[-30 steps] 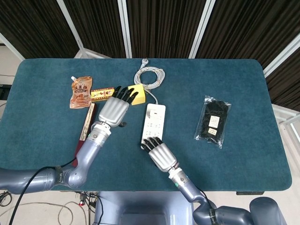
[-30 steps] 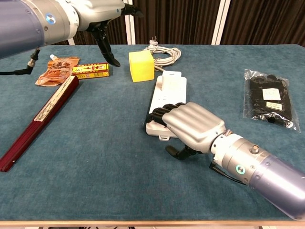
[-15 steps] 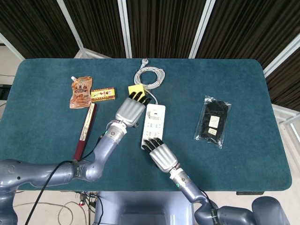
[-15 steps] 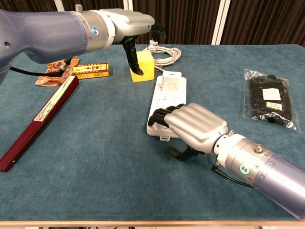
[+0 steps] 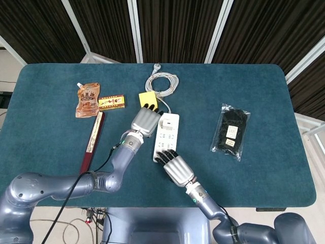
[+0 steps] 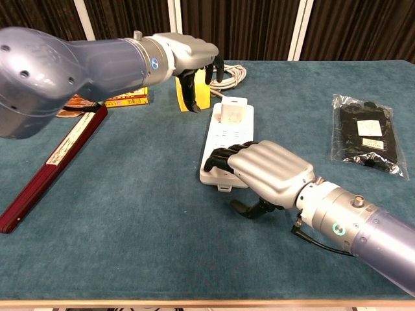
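My left hand (image 5: pixel 145 121) hovers by the yellow block (image 5: pixel 147 96) — fingertips near the strip's (image 5: pixel 166 132) top left edge; my right hand (image 5: pixel 174 166) rests on the strip's near end.

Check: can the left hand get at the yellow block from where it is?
Probably yes. The left hand is right at the yellow block, fingers above its near edge, nothing between them.

A table (image 5: pixel 61 152) covered in dark teal cloth. On it lie a white power strip (image 5: pixel 167 133) with coiled cable (image 5: pixel 161 82), a yellow block (image 5: pixel 147 97), an orange pouch (image 5: pixel 87 99), a small yellow box (image 5: pixel 112 103), a dark red folded fan (image 5: pixel 92 141) and a clear bag of black items (image 5: pixel 230 131).
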Motion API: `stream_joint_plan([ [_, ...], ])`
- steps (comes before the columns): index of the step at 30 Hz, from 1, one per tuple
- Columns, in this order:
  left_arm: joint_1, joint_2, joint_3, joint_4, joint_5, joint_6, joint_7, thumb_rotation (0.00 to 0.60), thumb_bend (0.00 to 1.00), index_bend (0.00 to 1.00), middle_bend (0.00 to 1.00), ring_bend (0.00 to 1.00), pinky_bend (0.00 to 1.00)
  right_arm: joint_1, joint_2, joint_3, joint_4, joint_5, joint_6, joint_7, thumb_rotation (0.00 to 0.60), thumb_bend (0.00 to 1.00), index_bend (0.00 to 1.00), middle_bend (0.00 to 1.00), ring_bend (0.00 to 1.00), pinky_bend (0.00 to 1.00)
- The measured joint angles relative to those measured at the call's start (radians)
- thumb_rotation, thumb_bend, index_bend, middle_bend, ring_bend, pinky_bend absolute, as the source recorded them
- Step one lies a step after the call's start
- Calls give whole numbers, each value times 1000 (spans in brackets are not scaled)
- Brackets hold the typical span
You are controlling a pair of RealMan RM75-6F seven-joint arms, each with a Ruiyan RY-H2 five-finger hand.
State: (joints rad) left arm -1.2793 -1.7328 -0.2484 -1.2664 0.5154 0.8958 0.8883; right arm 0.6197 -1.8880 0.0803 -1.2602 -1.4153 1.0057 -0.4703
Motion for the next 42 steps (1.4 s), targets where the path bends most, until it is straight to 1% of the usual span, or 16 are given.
stream_joint_plan([
  [7,-25,-52,3,77,1,-24,-4,600,194,279,310,172,223,0,0,-3,15,6,-4,18,600,492,245,262,197,238],
  [13,-42,-96,2,136,-7,-46,-7,600,239,307,345,201,239,-1,-6,-10,24,1,-2,30,600,493,245,262,197,238],
  [22,-62,-166,-1,240,12,-61,-14,600,250,315,346,201,239,-1,6,-12,22,-8,7,38,600,492,247,262,197,238],
  [25,-66,-189,-3,278,17,-72,-18,600,271,318,346,201,239,-1,10,-12,21,-7,7,40,600,493,249,263,197,238],
  [31,-75,-239,-17,342,24,-92,-31,600,318,334,356,201,239,-2,18,-13,21,-9,11,47,600,492,250,265,197,238],
  [36,-84,-280,-41,386,48,-93,-57,600,375,371,390,201,249,-3,24,-13,21,-7,10,52,600,492,250,265,197,238],
  [42,-84,-310,-52,425,79,-83,-68,600,382,383,403,201,250,-3,29,-15,15,-6,9,57,600,492,249,266,197,238],
])
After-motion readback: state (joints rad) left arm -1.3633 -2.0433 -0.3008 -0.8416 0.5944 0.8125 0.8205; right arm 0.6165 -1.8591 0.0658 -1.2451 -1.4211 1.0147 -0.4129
